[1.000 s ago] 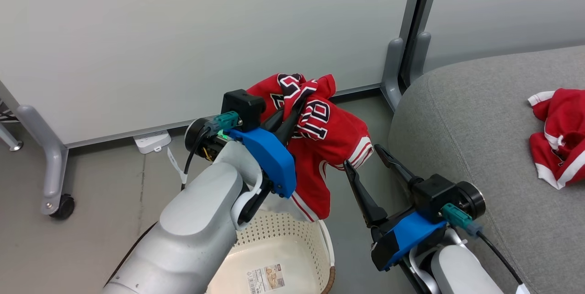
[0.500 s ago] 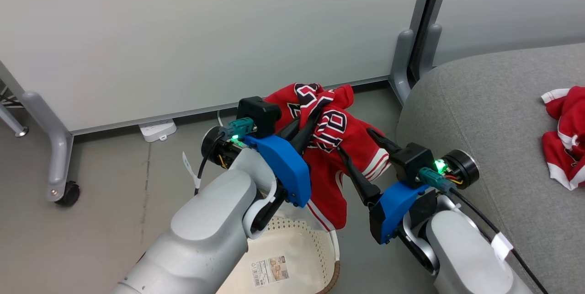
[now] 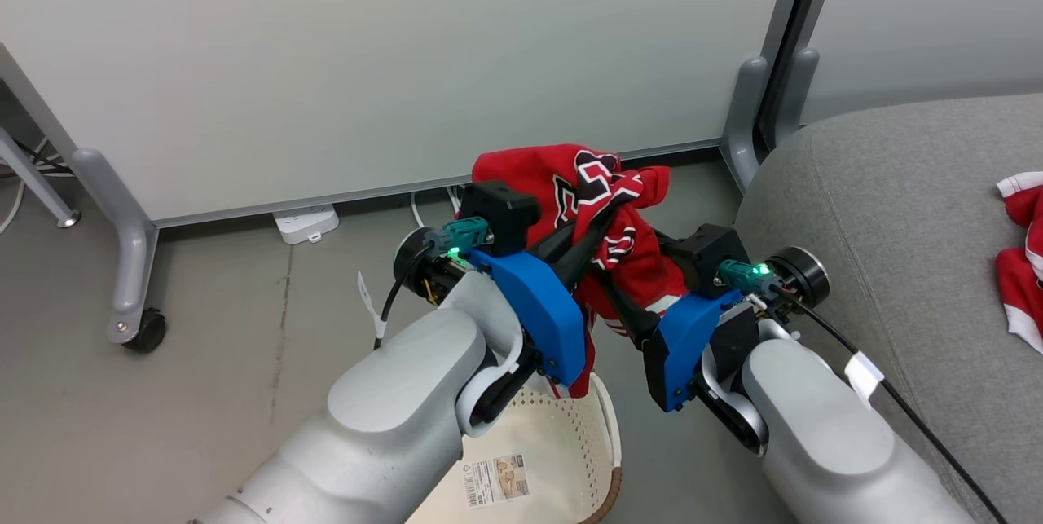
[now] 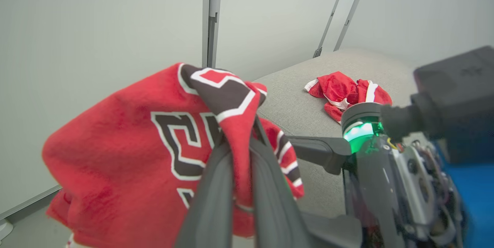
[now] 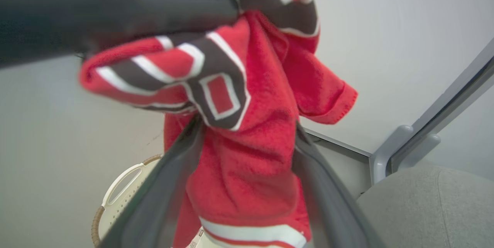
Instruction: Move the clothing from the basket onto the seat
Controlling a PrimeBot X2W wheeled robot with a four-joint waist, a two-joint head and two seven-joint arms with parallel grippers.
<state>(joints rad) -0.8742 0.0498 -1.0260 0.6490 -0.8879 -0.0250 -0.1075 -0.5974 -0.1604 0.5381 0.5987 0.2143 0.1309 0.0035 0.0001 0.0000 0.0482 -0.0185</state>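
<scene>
Red jersey held over the basket, beside the sofa.
Left wrist view: left gripper pinches it; right wrist view: right gripper spread around its hanging cloth.

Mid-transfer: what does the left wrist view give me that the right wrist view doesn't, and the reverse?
Left wrist, not right wrist: the striped red garment lying on the sofa. Right wrist, not left wrist: the basket, its rim and handle below the hanging jersey. Both: the jersey pinched in the left gripper, the right gripper with jaws open around its fabric, the sofa and the pale wall.
</scene>
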